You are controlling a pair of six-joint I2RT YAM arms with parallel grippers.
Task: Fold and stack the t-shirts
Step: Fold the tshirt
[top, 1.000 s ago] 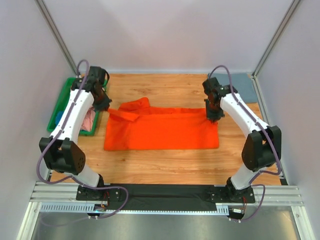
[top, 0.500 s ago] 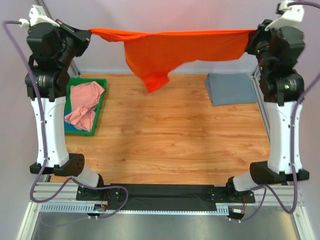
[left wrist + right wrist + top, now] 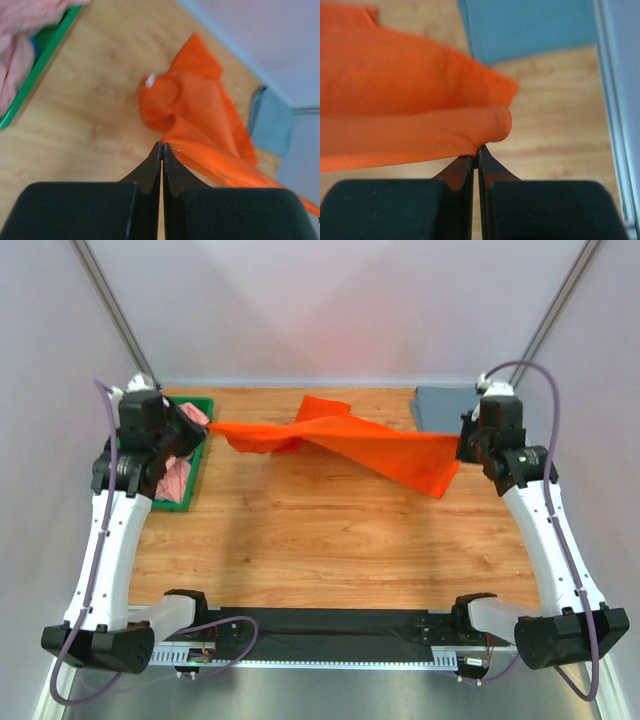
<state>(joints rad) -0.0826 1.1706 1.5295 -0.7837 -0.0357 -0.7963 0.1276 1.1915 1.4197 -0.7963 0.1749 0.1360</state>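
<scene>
The bright orange t-shirt (image 3: pixel 350 445) hangs stretched between both grippers above the table, twisted near its left end. My left gripper (image 3: pixel 212 427) is shut on its left corner; in the left wrist view the orange t-shirt (image 3: pixel 200 115) runs off from the closed tips of the left gripper (image 3: pixel 162 146). My right gripper (image 3: pixel 460 445) is shut on the right corner, and in the right wrist view the orange t-shirt (image 3: pixel 405 120) bunches at the tips of the right gripper (image 3: pixel 477 150). A folded grey-blue t-shirt (image 3: pixel 445 405) lies at the back right. A salmon pink t-shirt (image 3: pixel 180 475) lies crumpled in the tray.
The green plastic tray (image 3: pixel 198 455) stands at the left edge of the wooden table (image 3: pixel 330 530). White walls and metal frame posts close in the back and sides. Both arm bases sit on the black rail at the near edge.
Half a second ago both arms held the orange t-shirt high, spread wide. They have come down and the shirt now hangs low over the table's back half.
</scene>
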